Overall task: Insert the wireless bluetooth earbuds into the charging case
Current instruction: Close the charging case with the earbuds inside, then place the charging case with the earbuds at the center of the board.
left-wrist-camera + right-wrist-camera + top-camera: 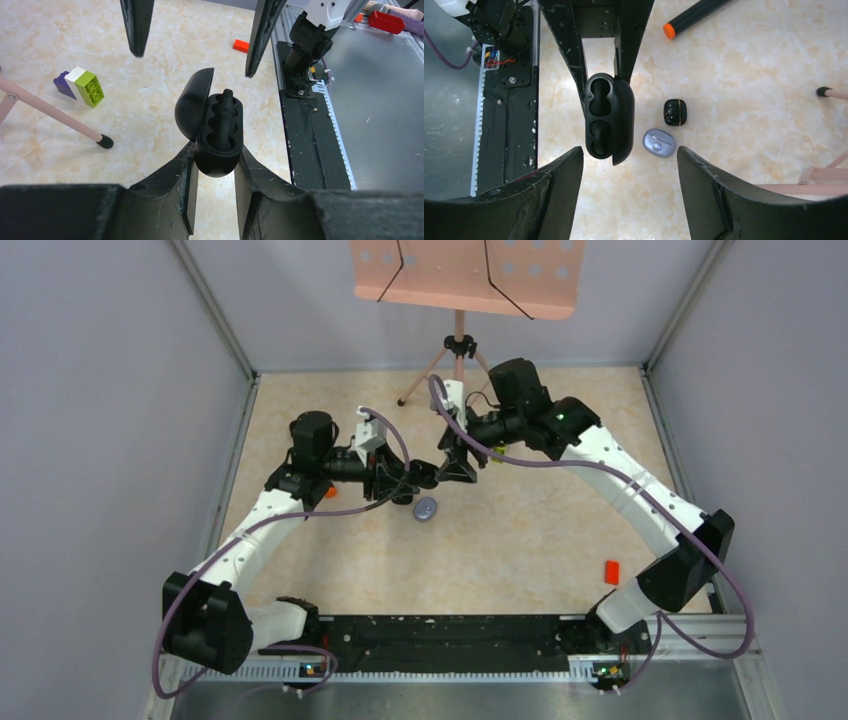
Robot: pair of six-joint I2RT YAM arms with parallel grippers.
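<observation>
Black charging case [216, 161], beige marbled table [150, 45], green-white-purple block [80, 86]

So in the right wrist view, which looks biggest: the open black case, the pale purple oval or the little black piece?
1. open black case, but it is held up nearer the camera.
2. pale purple oval.
3. little black piece.
The last two both lie on the table.

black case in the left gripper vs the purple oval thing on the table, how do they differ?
The black case is dark all over; the purple oval piece is pale purple.
The black case has its lid open, wells showing; the purple oval piece looks shut.
The black case is clamped in the left gripper, off the table; the purple oval piece lies loose on it.
Both are smooth, rounded shells.
</observation>
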